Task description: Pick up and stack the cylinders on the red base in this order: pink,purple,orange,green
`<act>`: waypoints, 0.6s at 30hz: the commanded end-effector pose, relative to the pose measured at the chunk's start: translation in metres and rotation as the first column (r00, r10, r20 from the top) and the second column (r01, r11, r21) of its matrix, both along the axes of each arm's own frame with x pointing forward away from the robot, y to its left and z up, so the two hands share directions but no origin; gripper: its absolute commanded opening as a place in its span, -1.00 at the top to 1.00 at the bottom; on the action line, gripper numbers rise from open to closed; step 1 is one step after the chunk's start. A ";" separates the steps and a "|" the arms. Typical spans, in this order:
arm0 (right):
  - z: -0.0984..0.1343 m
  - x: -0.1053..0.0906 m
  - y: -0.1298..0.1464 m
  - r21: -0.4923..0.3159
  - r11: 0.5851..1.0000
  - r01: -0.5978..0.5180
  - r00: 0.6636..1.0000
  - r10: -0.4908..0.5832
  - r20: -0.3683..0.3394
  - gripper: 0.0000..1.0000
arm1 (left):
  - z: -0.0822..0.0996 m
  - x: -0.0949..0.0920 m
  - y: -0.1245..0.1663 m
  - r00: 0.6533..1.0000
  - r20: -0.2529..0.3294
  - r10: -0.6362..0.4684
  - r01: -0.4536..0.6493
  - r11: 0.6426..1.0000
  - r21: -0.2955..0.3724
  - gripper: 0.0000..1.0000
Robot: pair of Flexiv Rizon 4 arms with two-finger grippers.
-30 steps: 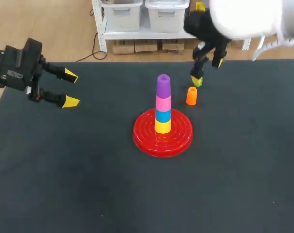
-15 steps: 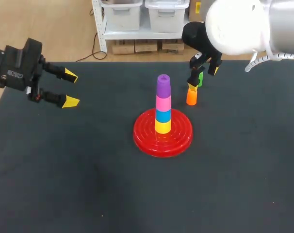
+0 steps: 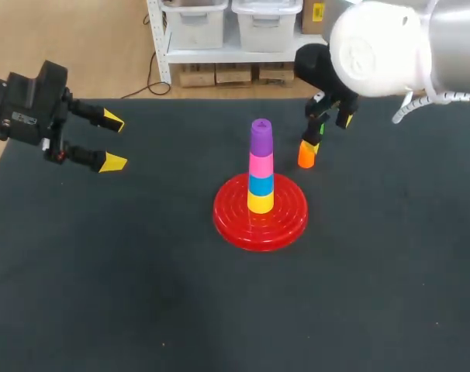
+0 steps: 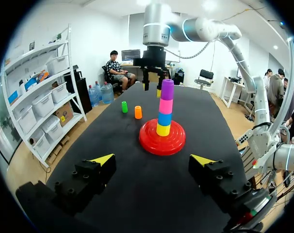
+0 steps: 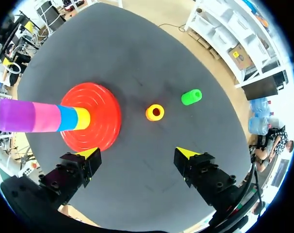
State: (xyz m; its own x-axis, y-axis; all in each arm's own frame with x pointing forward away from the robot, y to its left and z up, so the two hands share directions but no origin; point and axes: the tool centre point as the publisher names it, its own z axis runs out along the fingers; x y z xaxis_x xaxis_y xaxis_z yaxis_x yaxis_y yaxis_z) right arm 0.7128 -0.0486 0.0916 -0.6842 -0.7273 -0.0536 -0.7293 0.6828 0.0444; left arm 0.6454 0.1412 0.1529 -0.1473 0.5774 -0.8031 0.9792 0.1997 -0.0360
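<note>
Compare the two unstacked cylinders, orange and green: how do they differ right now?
The orange cylinder sits nearer the red base; the green cylinder sits farther out. The orange cylinder lies closer ahead of the open right gripper than the green cylinder does. Both stand upright on the table, apart from each other, with nothing gripping them.

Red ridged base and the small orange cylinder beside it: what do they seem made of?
The red round base looks like glossy moulded plastic: light glints on its concentric ridges. The small orange cylinder looks plastic too, smooth, evenly coloured and hollow; looks alone cannot confirm it.
</note>
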 end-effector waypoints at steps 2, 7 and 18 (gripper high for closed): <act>-0.016 0.015 0.010 -0.008 1.000 -0.017 1.000 0.016 -0.017 -1.00 | -0.001 -0.001 0.000 1.000 0.004 0.001 -0.001 1.000 -0.002 -1.00; -0.028 0.029 0.015 0.002 1.000 -0.012 0.999 0.012 -0.050 -1.00 | -0.001 -0.001 0.000 1.000 0.004 0.001 -0.001 1.000 -0.002 -1.00; -0.047 0.050 0.016 -0.066 0.998 0.001 0.995 -0.007 -0.095 -1.00 | -0.001 -0.001 0.000 1.000 0.004 0.001 -0.001 1.000 -0.002 -1.00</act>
State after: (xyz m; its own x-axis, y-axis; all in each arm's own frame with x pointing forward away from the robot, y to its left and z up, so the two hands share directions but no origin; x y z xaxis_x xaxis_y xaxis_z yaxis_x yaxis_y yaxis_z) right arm 0.7518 -0.0364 0.0478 -0.6900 -0.7238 0.0065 -0.7222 0.6891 0.0605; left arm 0.6454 0.1412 0.1529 -0.1473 0.5774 -0.8031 0.9792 0.1997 -0.0360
